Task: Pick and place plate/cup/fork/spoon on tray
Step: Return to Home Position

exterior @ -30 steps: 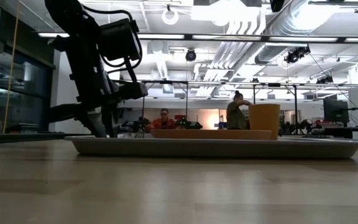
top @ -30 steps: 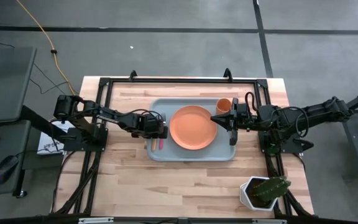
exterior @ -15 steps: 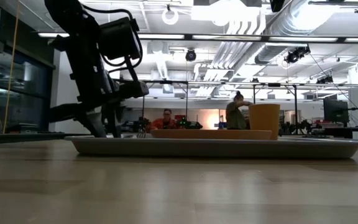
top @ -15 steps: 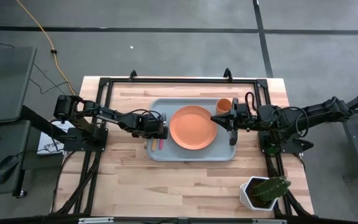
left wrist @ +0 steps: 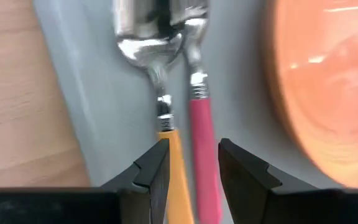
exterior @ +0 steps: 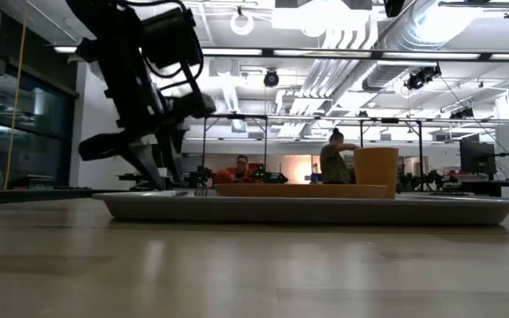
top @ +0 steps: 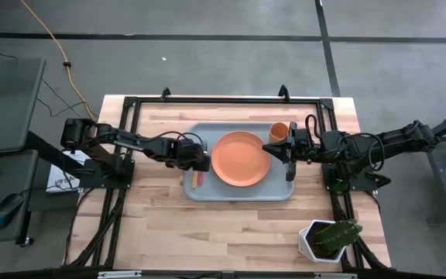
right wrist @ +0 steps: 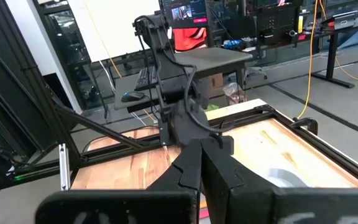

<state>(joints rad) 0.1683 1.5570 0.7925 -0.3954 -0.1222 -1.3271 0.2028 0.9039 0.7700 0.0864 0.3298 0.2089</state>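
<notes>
I work in a robotics lab: across the top of my low view run exposed ducts (exterior: 431,35) and strip lights, behind the tray sit two people (exterior: 334,163) at workbenches, and monitors (right wrist: 188,12) glow at the upper middle of my right wrist view.

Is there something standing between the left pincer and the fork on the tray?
Nothing visible does. The open left pincer is right at the fork, with the pink handle between its fingers. The spoon lies close beside it on the tray.
</notes>
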